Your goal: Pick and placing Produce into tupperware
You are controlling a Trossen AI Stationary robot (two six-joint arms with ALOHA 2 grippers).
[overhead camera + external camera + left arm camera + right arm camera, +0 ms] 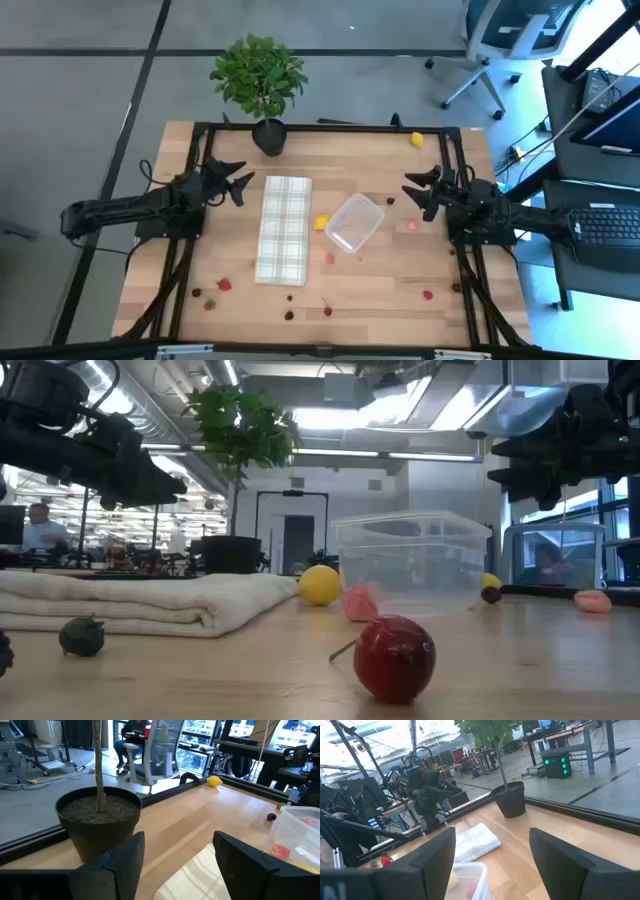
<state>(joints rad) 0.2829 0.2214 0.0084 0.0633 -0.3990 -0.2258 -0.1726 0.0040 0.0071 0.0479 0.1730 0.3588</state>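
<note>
The clear tupperware (354,222) stands on the table's middle, seen also in the low view (412,560). Small produce pieces lie scattered: a yellow one (321,223) beside the tupperware, another yellow one (417,139) near the far edge, pink ones (330,258) (412,226), red ones (225,284) (428,295) and dark ones (289,314) toward the near edge. A red piece (394,657) sits close in the low view. My left gripper (240,182) hovers open left of the checked cloth. My right gripper (415,191) hovers open right of the tupperware. Both touch nothing.
A folded pale checked cloth (284,228) lies left of the tupperware. A potted plant (262,82) stands at the table's far edge, its dark pot (100,822) just ahead of my left gripper. Office chair and desks lie beyond the table.
</note>
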